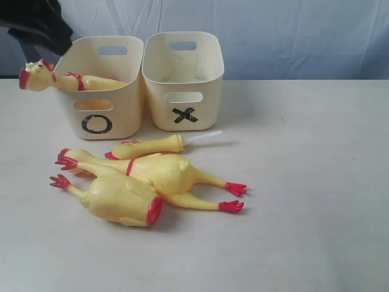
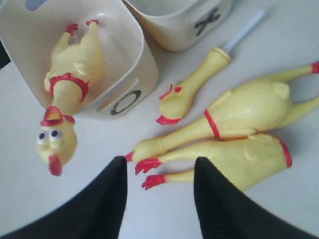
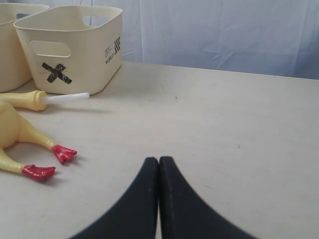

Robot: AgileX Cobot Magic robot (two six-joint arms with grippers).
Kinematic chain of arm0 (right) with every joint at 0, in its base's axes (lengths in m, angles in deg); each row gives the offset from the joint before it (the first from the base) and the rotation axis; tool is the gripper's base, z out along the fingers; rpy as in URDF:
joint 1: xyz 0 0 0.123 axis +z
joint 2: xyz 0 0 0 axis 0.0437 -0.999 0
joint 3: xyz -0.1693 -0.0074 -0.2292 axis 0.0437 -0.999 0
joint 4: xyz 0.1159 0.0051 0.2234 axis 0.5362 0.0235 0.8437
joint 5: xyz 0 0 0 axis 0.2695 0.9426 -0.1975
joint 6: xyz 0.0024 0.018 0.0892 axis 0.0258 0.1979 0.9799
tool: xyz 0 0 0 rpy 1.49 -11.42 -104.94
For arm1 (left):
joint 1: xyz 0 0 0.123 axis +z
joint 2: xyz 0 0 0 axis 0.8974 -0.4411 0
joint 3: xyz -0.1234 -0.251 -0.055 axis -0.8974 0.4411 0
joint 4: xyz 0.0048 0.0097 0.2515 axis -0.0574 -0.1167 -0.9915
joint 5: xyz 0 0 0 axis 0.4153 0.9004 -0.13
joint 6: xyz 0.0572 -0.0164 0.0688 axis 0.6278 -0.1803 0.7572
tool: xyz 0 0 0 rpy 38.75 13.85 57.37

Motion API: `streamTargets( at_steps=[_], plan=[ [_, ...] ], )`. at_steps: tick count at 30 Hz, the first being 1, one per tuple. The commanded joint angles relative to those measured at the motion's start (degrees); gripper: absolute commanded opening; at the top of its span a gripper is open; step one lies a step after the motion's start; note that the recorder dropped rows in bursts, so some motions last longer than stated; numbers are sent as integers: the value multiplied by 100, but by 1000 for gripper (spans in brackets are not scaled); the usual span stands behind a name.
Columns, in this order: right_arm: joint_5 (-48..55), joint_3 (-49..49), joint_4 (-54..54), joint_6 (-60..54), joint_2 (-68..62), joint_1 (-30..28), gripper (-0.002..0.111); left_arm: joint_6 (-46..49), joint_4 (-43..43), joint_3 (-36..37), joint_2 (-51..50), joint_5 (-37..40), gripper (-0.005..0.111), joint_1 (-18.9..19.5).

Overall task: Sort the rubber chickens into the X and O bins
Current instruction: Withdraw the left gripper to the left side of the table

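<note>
A whole rubber chicken (image 1: pixel 91 82) lies in the O bin (image 1: pixel 124 115), its head (image 2: pixel 56 142) hanging out over the rim. The X bin (image 1: pixel 182 112) beside it shows nothing inside. On the table in front lie a neck piece (image 1: pixel 149 146) with a white tube, a long chicken (image 1: pixel 167 175) and a headless body (image 1: pixel 118 198). My left gripper (image 2: pixel 158 164) is open high above the table, its tips over the head of the chicken in the O bin, holding nothing. Off to the right, my right gripper (image 3: pixel 158 160) is shut and empty above bare table.
The left arm (image 1: pixel 36 24) is the dark shape above the O bin's far left corner. A pale blue cloth backdrop (image 1: pixel 292 36) stands behind the bins. The long chicken's red feet (image 3: pixel 50 162) lie left of the right gripper.
</note>
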Motion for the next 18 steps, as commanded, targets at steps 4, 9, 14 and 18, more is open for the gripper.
streamTargets(
  at_steps=[4, 9, 14, 18],
  plan=[
    [-81, 36, -18, -13, 33, 14, 0, -403, -111, 1244, 675, -210, 41, -484],
    [-81, 36, -18, -13, 33, 14, 0, -786, -138, 2256, 1201, -1322, 41, -604],
    [-81, 36, -18, -13, 33, 14, 0, -908, -35, 3145, 1685, -1885, 41, -620],
    [-81, 36, -18, -13, 33, 14, 0, -908, 165, 3704, 2048, -2140, 41, -620]
  ],
)
